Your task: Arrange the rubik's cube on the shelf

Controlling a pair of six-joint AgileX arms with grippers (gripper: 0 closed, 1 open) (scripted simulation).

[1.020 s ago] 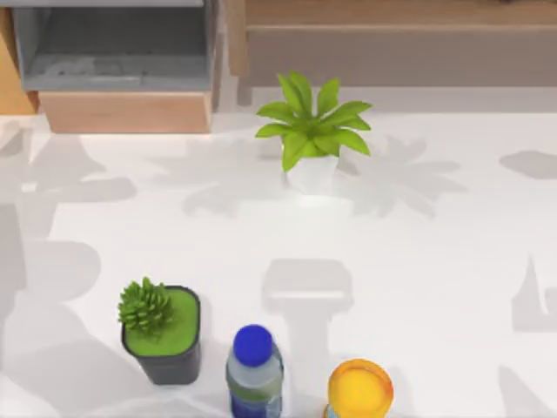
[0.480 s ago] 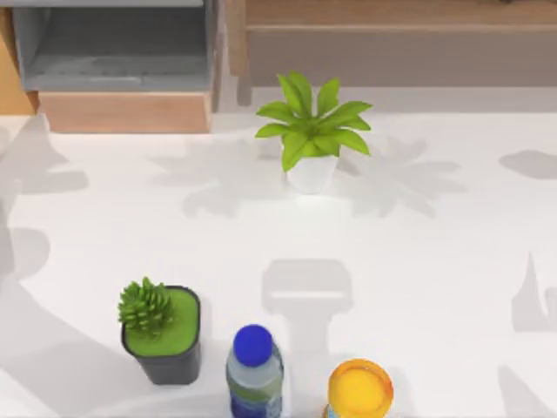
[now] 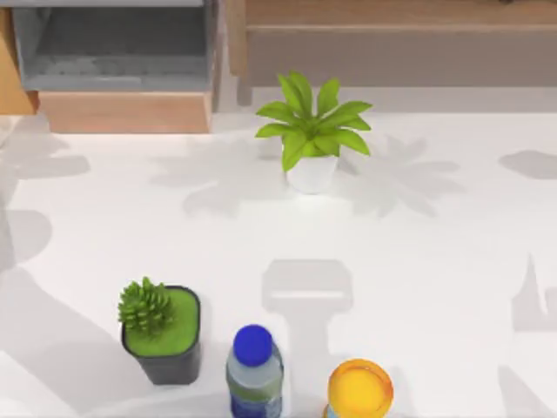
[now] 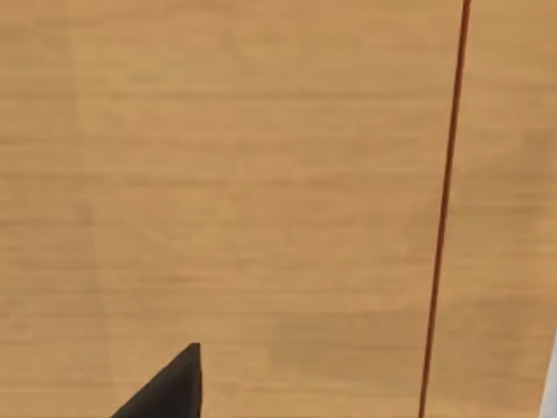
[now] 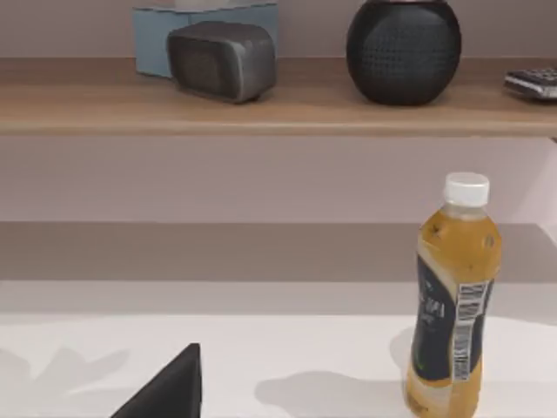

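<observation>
The rubik's cube is out of view. The shelf (image 3: 392,13) is a long tan wooden ledge along the table's back right, with a grey-brown panel under its front edge. The right wrist view looks at the shelf (image 5: 287,109) from the front. A black tip of my right gripper (image 5: 170,390) pokes into that view, low over the white table. A black tip of my left gripper (image 4: 170,390) sits close in front of a tan wooden surface (image 4: 226,192) crossed by a thin red line.
A leafy plant in a white pot (image 3: 312,131) stands mid-table. Near the front stand a succulent in a black pot (image 3: 161,331), a blue-capped bottle (image 3: 254,366) and an orange-topped bottle (image 3: 359,390). A grey compartment (image 3: 113,52) is back left. A grey gadget (image 5: 222,61) and a black ball-shaped speaker (image 5: 403,50) rest on the shelf; a tea bottle (image 5: 452,296) stands below.
The arm shadows on the table's left side have shifted and shrunk toward the left edge. The plants, bottles and shelf have not moved.
</observation>
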